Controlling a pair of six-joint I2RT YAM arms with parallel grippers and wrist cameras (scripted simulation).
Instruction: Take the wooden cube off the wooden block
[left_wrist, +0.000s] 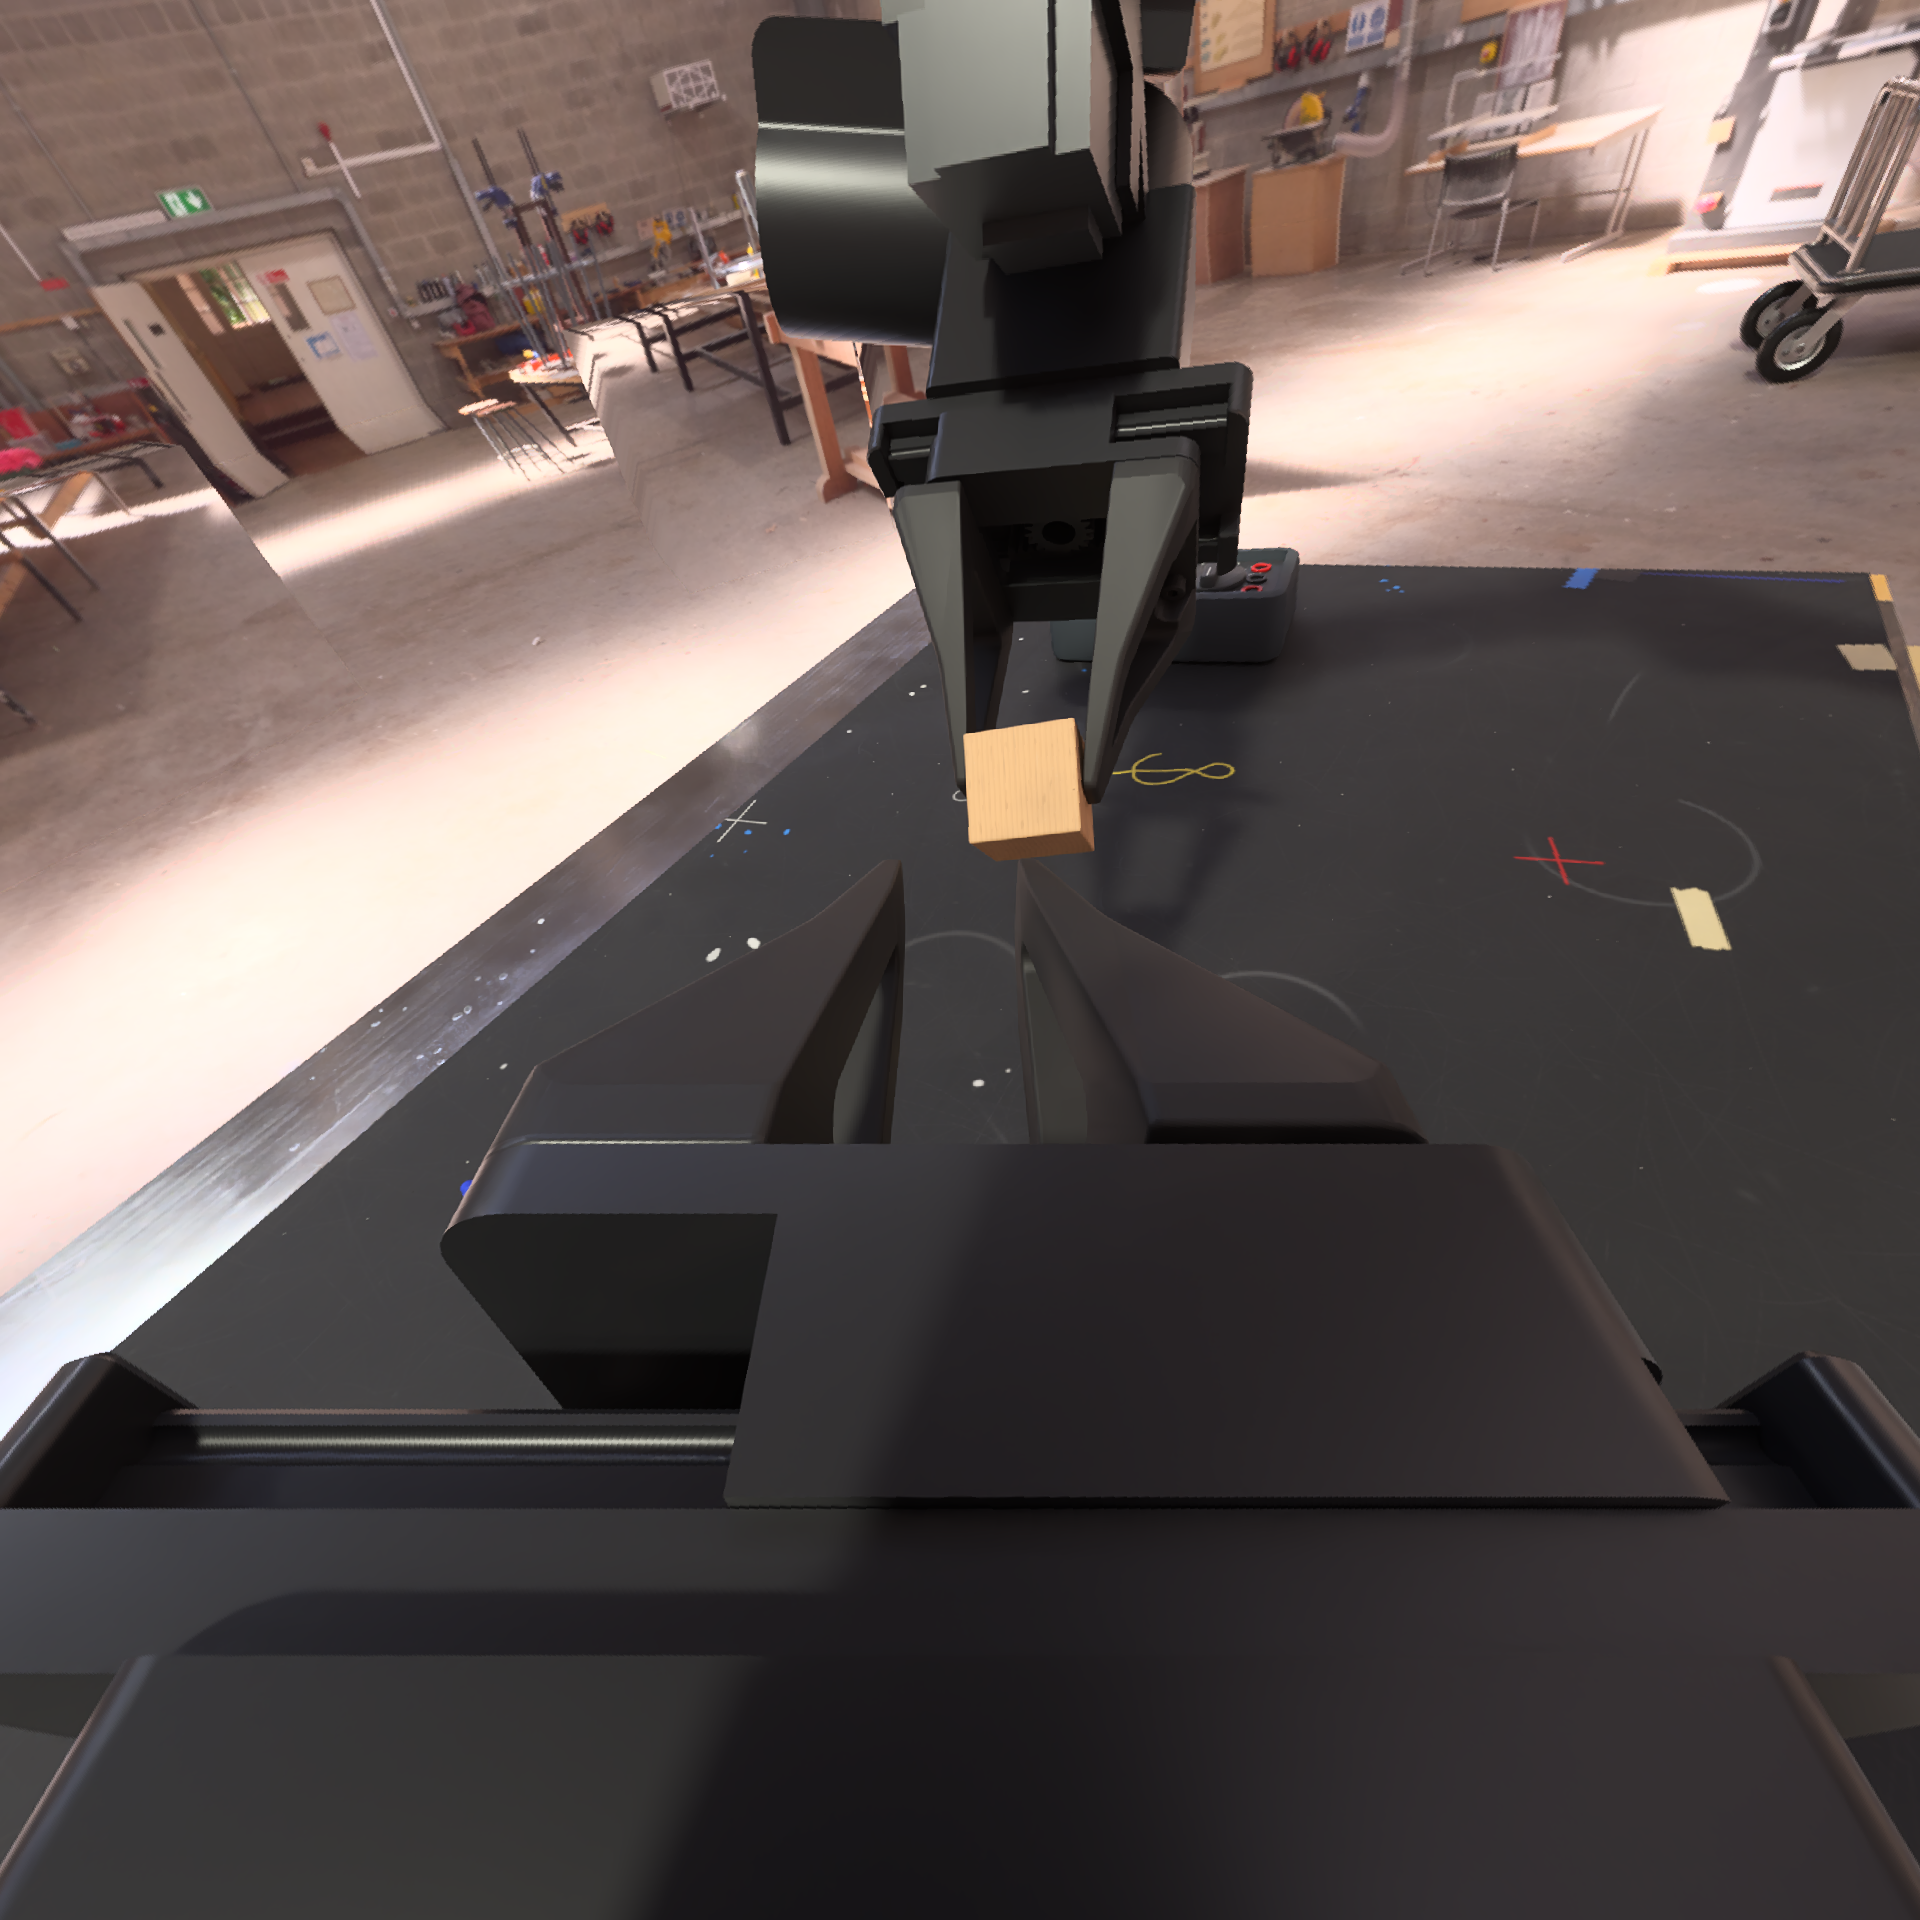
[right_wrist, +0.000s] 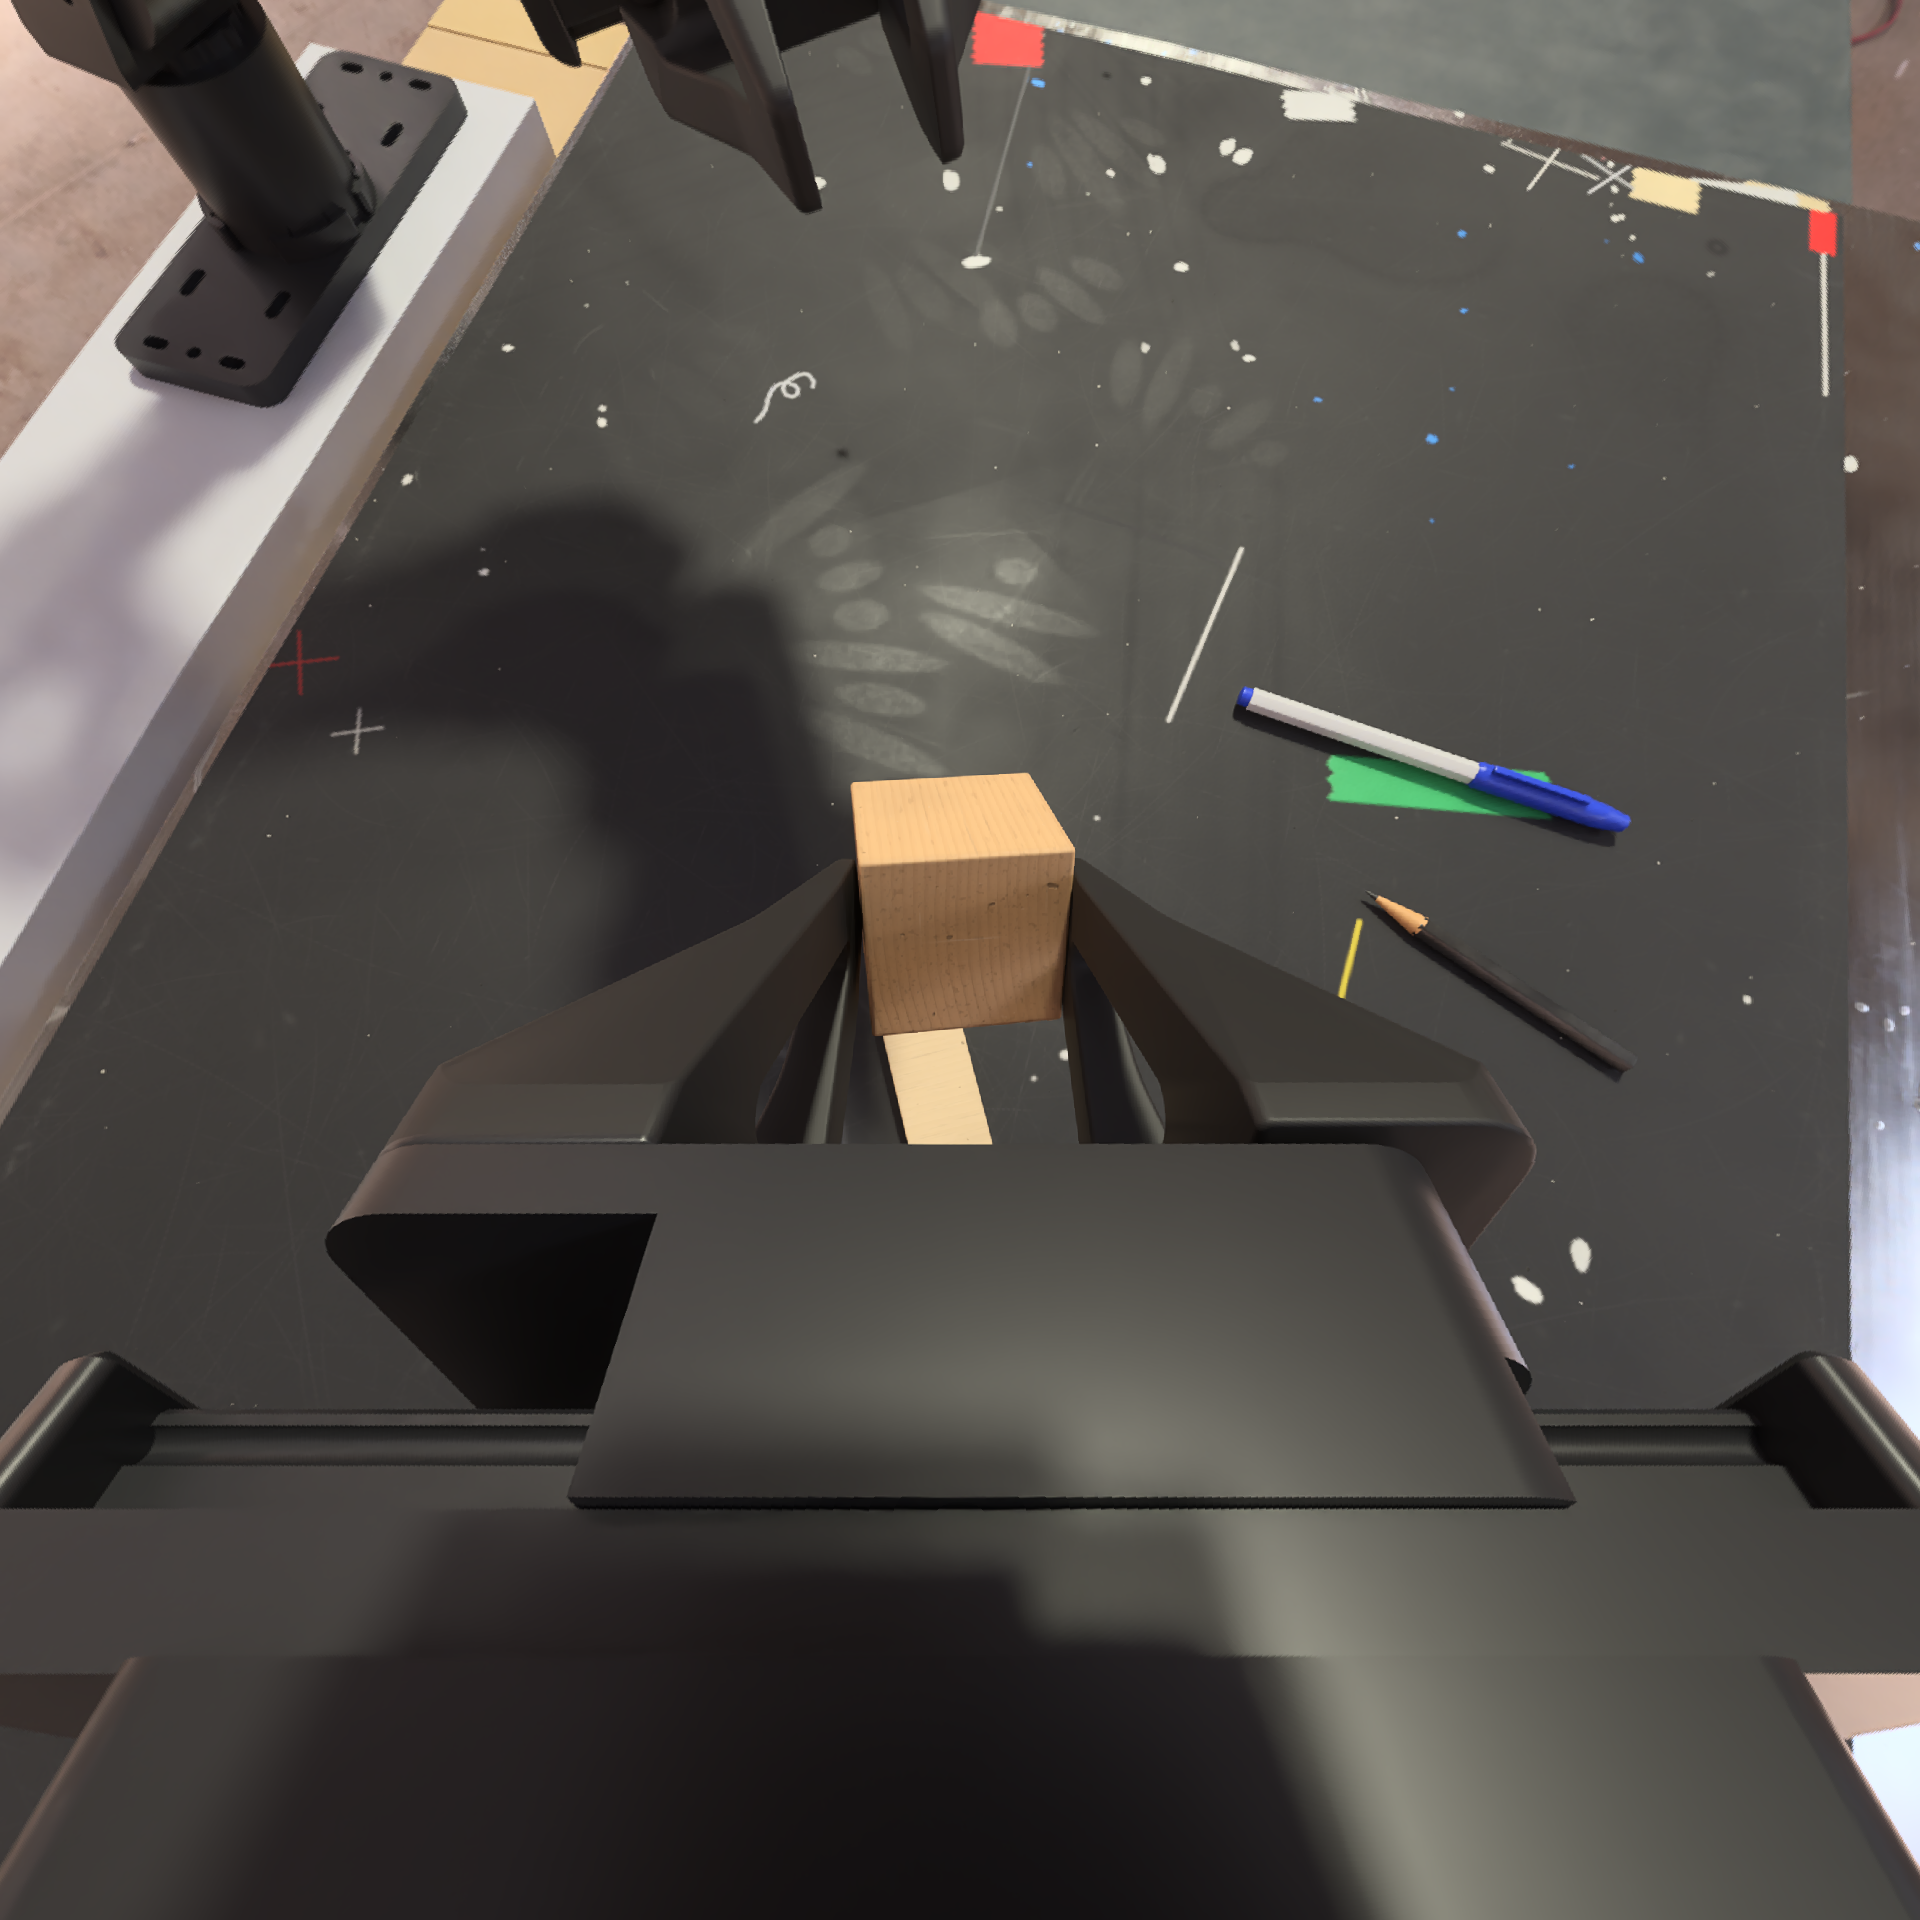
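My right gripper (right_wrist: 964, 873) is shut on the light wooden cube (right_wrist: 961, 904), with one finger on each side face. Below the cube, between the fingers, shows a strip of a paler wooden block (right_wrist: 940, 1086); I cannot tell whether the cube touches it. In the left wrist view the right gripper (left_wrist: 1029, 779) points down and holds the cube (left_wrist: 1029, 795) above the black table (left_wrist: 1455, 1039); the block does not show there. My left gripper (left_wrist: 958, 873) is well away from the cube, a little below it, its fingers a narrow gap apart and empty. It also shows at the top of the right wrist view (right_wrist: 878, 177).
A blue-capped pen (right_wrist: 1434, 758) lies across a green tape patch (right_wrist: 1382, 790), with a dark pencil (right_wrist: 1507, 987) nearer, both right of the cube. An arm base (right_wrist: 281, 239) stands on a white beam at the left. A dark box with red sockets (left_wrist: 1236, 613) sits behind the right gripper. The table's metal edge (left_wrist: 582, 883) runs along the left.
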